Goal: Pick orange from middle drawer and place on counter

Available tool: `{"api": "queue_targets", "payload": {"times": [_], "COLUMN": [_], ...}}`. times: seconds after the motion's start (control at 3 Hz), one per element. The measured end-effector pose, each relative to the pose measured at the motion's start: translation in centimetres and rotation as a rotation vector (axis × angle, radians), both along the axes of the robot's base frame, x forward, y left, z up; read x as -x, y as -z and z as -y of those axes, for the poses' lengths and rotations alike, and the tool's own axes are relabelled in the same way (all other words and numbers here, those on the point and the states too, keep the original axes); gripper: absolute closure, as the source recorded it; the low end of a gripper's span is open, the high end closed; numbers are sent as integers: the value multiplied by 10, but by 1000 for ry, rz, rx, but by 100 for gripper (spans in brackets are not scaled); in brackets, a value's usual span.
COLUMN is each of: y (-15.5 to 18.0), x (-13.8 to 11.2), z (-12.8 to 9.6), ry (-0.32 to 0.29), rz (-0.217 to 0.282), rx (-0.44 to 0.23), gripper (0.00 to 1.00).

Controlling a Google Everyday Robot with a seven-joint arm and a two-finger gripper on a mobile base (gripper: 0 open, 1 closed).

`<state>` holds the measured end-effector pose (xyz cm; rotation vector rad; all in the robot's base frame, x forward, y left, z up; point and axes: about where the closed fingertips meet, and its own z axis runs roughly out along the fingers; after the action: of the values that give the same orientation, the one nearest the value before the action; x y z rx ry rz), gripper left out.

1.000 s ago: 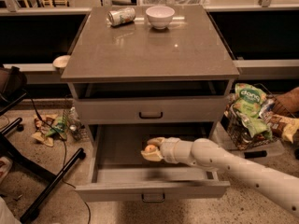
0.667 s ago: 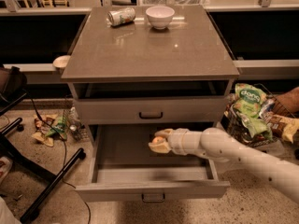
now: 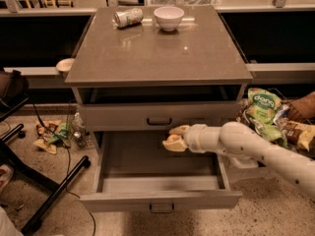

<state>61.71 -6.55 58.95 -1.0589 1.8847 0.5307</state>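
The middle drawer (image 3: 160,198) is pulled wide open below the shut grey drawer (image 3: 158,117). My gripper (image 3: 172,139) reaches in from the right, above the drawer's back part and just under the upper drawer's front. It is shut on the orange (image 3: 172,140), a small pale yellowish-orange fruit held between the fingers. The orange is lifted off the drawer floor. The counter (image 3: 162,58) is the glossy grey-brown top slab above.
A white bowl (image 3: 169,17) and a tipped can (image 3: 128,17) sit at the counter's back. Snack bags (image 3: 263,113) lie in a wire basket at the right. A chair base (image 3: 44,191) and litter (image 3: 51,134) are at the left.
My gripper has risen with the orange from low in the drawer toward the upper drawer's front and moved slightly right.
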Motion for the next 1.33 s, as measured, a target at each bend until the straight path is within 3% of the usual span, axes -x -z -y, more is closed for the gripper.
{"api": "queue_targets", "payload": {"times": [0.33,0.67,1.0,1.33], "y": [-27,-70,-115,-118], "x": [-2,11,17,18], "z": [34,76,105,107], "ry": [33,105,129,130], "rz": [7,31,75,77], "rx": [-22,-33,-9,-7], "gripper": [100,100,100,100]}}
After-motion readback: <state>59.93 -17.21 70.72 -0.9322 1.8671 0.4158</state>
